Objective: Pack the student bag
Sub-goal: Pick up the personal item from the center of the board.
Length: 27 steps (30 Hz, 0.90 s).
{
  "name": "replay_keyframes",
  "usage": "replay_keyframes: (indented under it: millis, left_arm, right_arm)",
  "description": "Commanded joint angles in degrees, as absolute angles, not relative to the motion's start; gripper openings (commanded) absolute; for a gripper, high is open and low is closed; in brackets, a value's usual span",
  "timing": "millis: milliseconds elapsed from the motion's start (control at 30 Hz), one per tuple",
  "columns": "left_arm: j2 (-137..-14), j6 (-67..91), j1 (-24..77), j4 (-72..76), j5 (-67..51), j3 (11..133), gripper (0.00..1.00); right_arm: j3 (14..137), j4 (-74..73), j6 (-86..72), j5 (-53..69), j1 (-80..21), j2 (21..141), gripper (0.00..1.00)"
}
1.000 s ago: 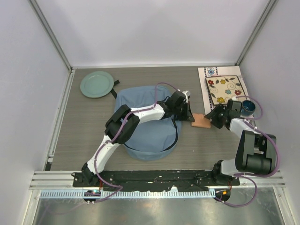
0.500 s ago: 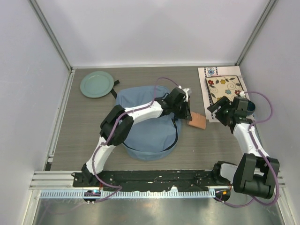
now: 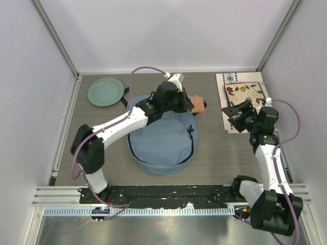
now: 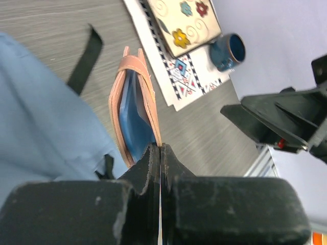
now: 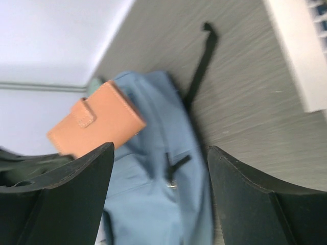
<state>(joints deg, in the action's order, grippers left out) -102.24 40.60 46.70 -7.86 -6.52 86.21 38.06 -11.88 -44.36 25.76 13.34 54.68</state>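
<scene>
Your left gripper [image 4: 161,153] clamps tan wallet [image 4: 134,102] at student bag's [image 3: 163,140] one o'clock; right gripper [image 5: 161,153] wide, empty; plate [image 3: 106,92] ten o'clock.

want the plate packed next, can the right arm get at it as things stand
Probably not: the plate sits at the far left corner, with the bag and the left arm between it and the open right pincer.
</scene>
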Motion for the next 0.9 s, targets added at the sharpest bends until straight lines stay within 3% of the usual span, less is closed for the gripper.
replay_keyframes:
  millis: [0, 233, 367, 667, 867]
  left_arm:
    - [-93.36, 44.9, 45.7, 0.34, 2.81, 79.03, 0.0]
    - [-85.97, 50.44, 45.35, 6.24, 6.85, 70.41, 0.0]
    - [-83.41, 52.37, 45.35, 7.2, 7.38, 67.77, 0.0]
    - [-79.11, 57.3, 45.35, 14.85, 6.86, 59.95, 0.0]
    - [-79.1, 59.15, 45.35, 16.69, 6.16, 58.1, 0.0]
  right_arm:
    - [30.95, 12.14, -61.23, 40.25, 11.61, 53.26, 0.79]
    - [30.15, 18.18, -64.68, 29.98, -6.04, 57.21, 0.79]
    - [27.07, 32.21, -72.22, 26.81, -13.52, 60.9, 0.79]
    - [23.38, 51.92, -82.35, 25.23, -16.79, 69.6, 0.79]
    - [23.02, 57.48, -86.04, 24.34, -17.49, 71.98, 0.79]
